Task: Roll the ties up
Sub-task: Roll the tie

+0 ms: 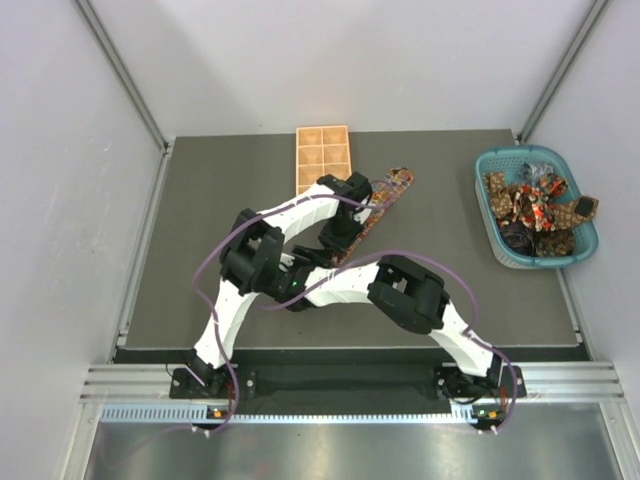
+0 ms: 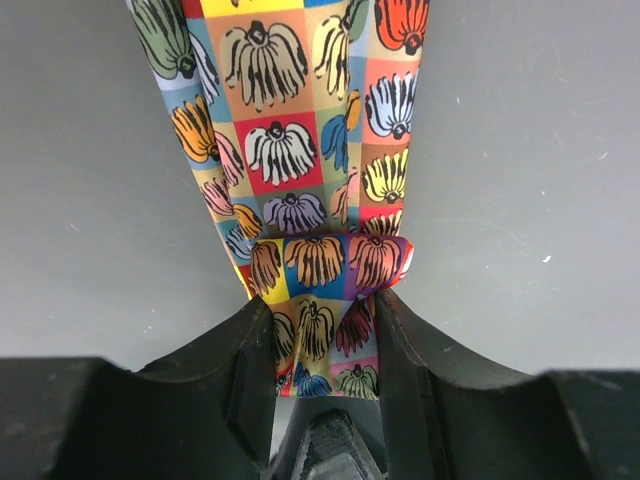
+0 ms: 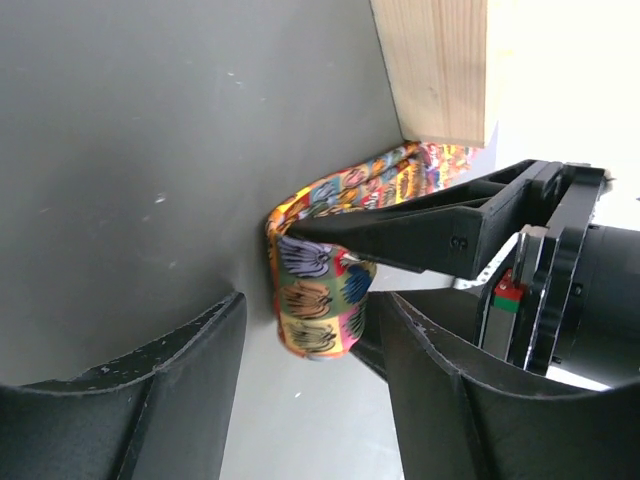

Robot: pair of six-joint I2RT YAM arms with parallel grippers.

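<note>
The tie (image 2: 290,120) lies flat on the dark table (image 1: 220,220), running on a slant from near the middle of the table up toward the far right. Its far end rests just beside the right edge of the wooden tray (image 1: 322,150). The print is small squares in red, orange, blue and yellow, each with a shell-like figure. The near end is turned over on itself into a short roll (image 2: 330,262) that sits across the width of the strip.

The left claw (image 2: 322,305) comes down on that near end and is clenched on the tie. The cloth is pinched between its two black fingers (image 2: 255,350), and the roll sits right at their tips. From the side, the cloth curls around the tip of one of these fingers.

The right claw (image 3: 312,298) is low at the same spot, facing the roll side-on. It is released: its fingers (image 3: 130,400) stand apart with the roll in the gap ahead of them. The left finger is clear of the cloth, but whether the right finger touches it cannot be told.

Both arms reach inward and cross above the middle of the table. Well apart, at the far right, a teal basket (image 1: 490,160) holds the other ties (image 1: 535,205) in a loose heap.
</note>
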